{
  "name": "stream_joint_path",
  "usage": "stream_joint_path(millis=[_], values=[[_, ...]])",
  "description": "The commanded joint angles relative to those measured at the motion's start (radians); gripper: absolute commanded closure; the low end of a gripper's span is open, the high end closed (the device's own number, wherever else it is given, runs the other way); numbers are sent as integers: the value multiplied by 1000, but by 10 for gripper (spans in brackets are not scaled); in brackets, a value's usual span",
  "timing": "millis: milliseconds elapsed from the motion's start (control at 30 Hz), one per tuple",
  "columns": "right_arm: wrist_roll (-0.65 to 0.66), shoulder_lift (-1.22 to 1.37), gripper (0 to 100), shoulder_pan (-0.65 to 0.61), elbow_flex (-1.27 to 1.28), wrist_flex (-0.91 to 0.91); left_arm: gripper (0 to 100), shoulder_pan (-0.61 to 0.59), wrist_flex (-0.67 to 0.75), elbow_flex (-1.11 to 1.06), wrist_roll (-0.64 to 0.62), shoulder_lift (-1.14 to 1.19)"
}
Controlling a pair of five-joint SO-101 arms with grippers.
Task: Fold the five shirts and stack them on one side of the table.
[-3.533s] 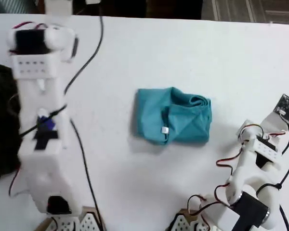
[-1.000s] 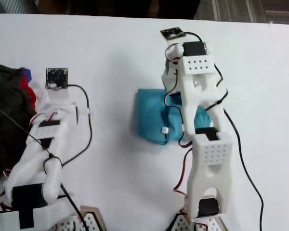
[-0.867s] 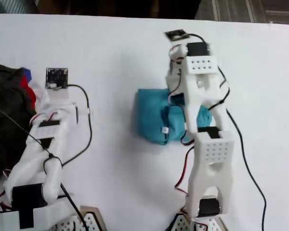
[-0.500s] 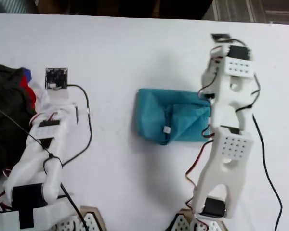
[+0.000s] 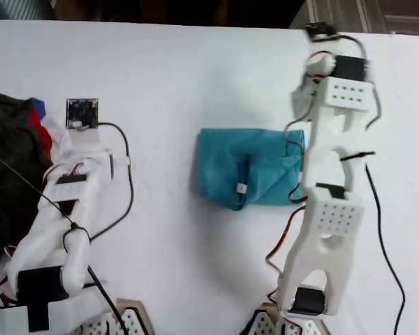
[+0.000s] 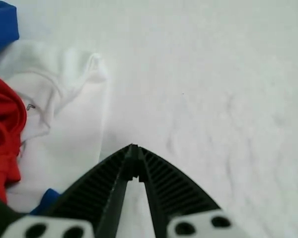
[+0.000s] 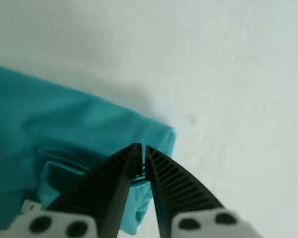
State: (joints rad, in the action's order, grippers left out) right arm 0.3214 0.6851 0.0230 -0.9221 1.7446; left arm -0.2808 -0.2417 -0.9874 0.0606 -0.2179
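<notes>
The white counter (image 5: 195, 70) carries everything, and we place the rest by the teal shirt (image 5: 244, 164), which lies folded into a rough rectangle at its middle.

The right arm (image 5: 328, 209) stands stretched along the shirt's right edge, its links covering that edge from the near corner to past the far one. A second ago it already stood along that edge; it has barely moved since. 3.5 s ago it sat folded low, near and right of the shirt.

The left arm (image 5: 56, 209) lies bent well left of the shirt, where it was a second ago; 3.5 s ago it stood extended.

Beyond it, farthest left of the shirt, sits the pile (image 5: 7, 160) of unfolded clothes: black on the outside, with a white shirt (image 6: 64, 99), a red one (image 6: 5, 124) and a blue one (image 6: 0, 25) at its inner side.

The teal shirt's far right part, bunched 3.5 s ago, now lies flatter and squarer.

The right tool (image 7: 141, 148) hangs over the shirt's far right corner, jaws together with nothing between them. The left tool (image 6: 134, 148), jaws together too, sits above bare counter just beside the white shirt.

A small white tag (image 5: 241, 188) shows on the shirt's near fold; its print is too small for us to read.
</notes>
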Motion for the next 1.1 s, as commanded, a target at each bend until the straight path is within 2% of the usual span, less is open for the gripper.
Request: stream_joint_path(millis=[0, 167, 467, 600, 833, 1067], values=[[12, -111, 978, -74, 127, -24, 974, 0, 18, 10, -6, -38], [11, -53, 978, -50, 201, -140, 974, 0, 18, 10, -6, -38], [12, 38, 978, 102, 198, -143, 974, 0, 18, 10, -6, -38], [103, 19, 978, 111, 196, -134, 974, 0, 18, 12, -6, -38], [135, -194, 978, 24, 143, -82, 974, 15, 18, 12, -3, -38], [132, -245, 978, -203, 196, -21, 974, 26, 18, 10, -3, -38]])
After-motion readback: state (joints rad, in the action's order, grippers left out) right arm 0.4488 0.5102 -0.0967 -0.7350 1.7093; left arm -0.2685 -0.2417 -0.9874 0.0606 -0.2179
